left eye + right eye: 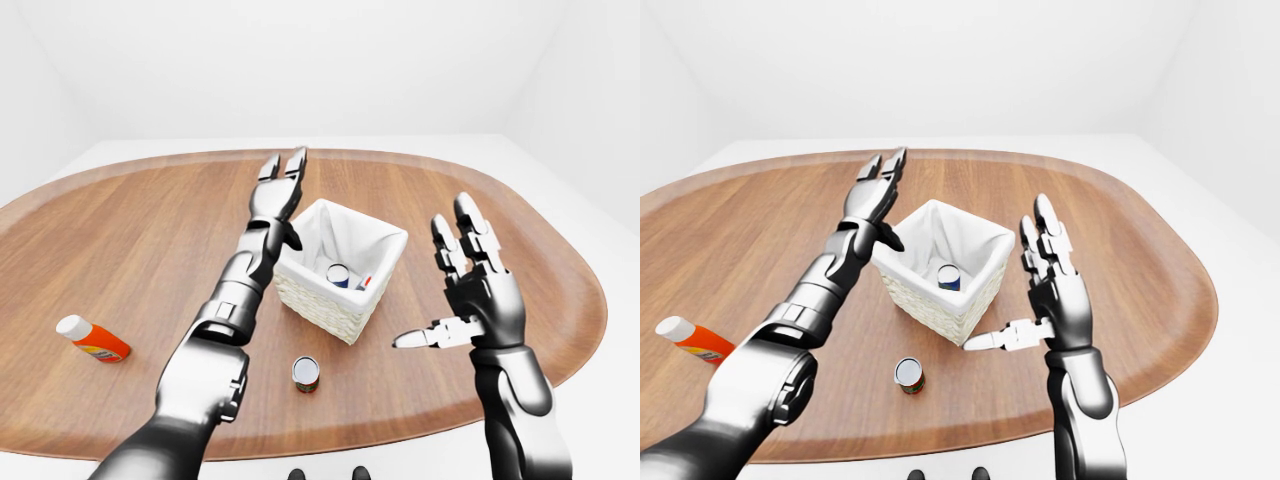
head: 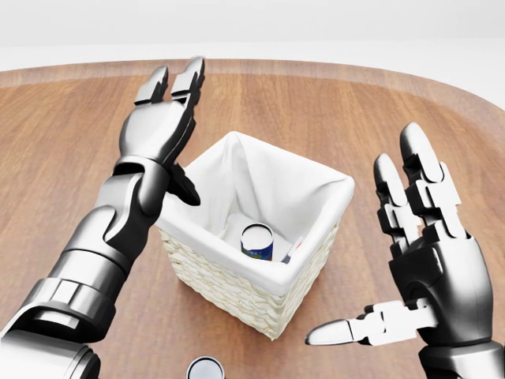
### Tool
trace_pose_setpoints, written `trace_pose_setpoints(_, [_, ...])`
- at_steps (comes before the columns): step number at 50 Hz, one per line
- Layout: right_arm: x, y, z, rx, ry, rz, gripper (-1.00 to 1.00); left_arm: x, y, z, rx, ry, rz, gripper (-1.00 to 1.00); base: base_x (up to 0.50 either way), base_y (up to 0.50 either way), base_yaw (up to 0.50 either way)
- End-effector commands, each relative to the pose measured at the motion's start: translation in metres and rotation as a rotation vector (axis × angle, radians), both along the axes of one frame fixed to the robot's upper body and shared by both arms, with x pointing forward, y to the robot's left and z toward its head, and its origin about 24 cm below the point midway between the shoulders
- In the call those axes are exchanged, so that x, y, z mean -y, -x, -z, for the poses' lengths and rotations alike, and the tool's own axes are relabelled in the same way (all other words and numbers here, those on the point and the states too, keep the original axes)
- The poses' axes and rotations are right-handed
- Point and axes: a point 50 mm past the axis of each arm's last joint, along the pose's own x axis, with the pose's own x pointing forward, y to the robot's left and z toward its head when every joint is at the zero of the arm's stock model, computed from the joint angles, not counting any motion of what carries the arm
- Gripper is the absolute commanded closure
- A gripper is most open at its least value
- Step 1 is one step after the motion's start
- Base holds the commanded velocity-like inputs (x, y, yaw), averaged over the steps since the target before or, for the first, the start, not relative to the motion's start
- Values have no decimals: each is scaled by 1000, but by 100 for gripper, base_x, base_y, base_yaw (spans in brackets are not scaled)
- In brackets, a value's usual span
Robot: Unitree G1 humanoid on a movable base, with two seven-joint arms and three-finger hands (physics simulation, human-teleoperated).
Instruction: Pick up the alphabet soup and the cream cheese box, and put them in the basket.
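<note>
Both your left hand and right hand are spread empty; alphabet soup and probably the cream cheese box sit in the basket mid-worktop.

Bright, even, diffuse light fills all three rendered views, with no single visible source. The oval brown wooden bench shows only soft, faint shadows. Glossy highlights streak the robot's dark metallic left hand and right hand. Everything is sharp, without blur. The eye views look wide-angle, stretching the nearest arm parts.
</note>
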Motion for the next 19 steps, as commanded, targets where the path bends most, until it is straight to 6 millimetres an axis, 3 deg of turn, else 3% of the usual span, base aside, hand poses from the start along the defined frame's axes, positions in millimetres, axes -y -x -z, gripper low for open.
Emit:
trace_pose_setpoints(1, [-1,0,2,-9,4,-5,-100,-4,9,-22,71,57,39,-100,0,0,0])
trace_pose_setpoints(6, [-1,0,2,-9,4,-5,-100,-4,9,-22,71,57,40,-100,0,0,0])
trace_pose_setpoints(7, [-3,1,3,-15,10,-9,-100,-8,18,-38,132,92,63,-100,0,0,0])
trace_pose_setpoints(10, [-3,1,3,-15,11,-9,-100,-7,21,-39,138,93,72,-100,0,0,0])
trace_pose_setpoints(11, [-4,1,4,-20,13,-13,-100,-14,36,-51,183,133,65,-100,0,0,0])
trace_pose_setpoints(19, [-5,2,6,-29,15,-16,-100,-29,56,-52,195,208,16,-100,0,0,0])
